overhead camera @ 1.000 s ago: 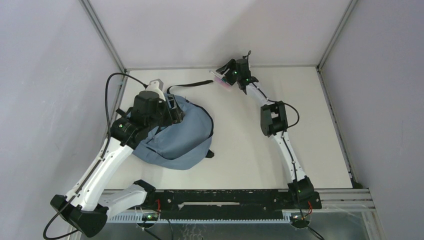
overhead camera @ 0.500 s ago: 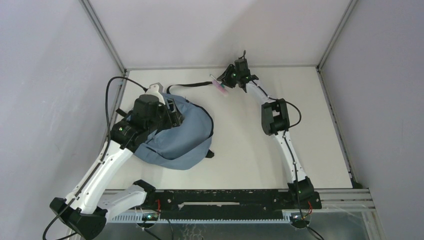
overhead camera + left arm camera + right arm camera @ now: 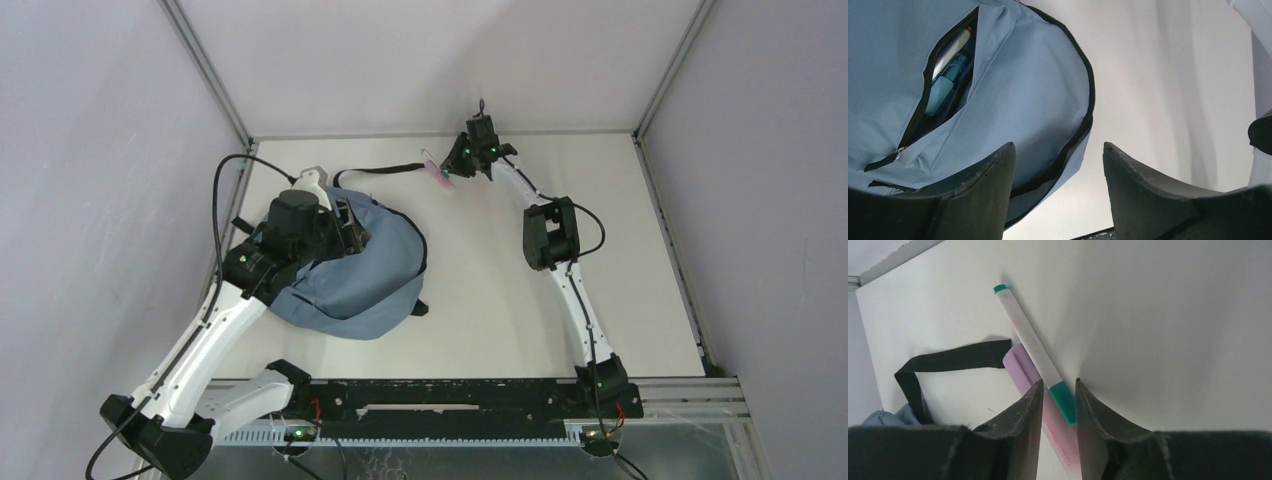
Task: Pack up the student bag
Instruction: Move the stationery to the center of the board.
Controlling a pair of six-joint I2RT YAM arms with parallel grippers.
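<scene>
Slate-blue bag (image 3: 350, 275) lay beneath the left gripper (image 3: 1058, 150), its fingers spread wide and empty. The right gripper (image 3: 1058, 383) closely flanked the teal end of a white pen (image 3: 1030, 340); whether it gripped was unclear.

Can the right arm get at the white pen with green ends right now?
Probably yes. The right gripper has its jaws standing either side of the near green end of the white pen, and nothing covers it. The pen lies across a pink item, which might get pinched along with it.

Left hand (image 3: 1058, 148) gapes wide; right hand (image 3: 1058, 383) reaches far, fingers close together.
</scene>
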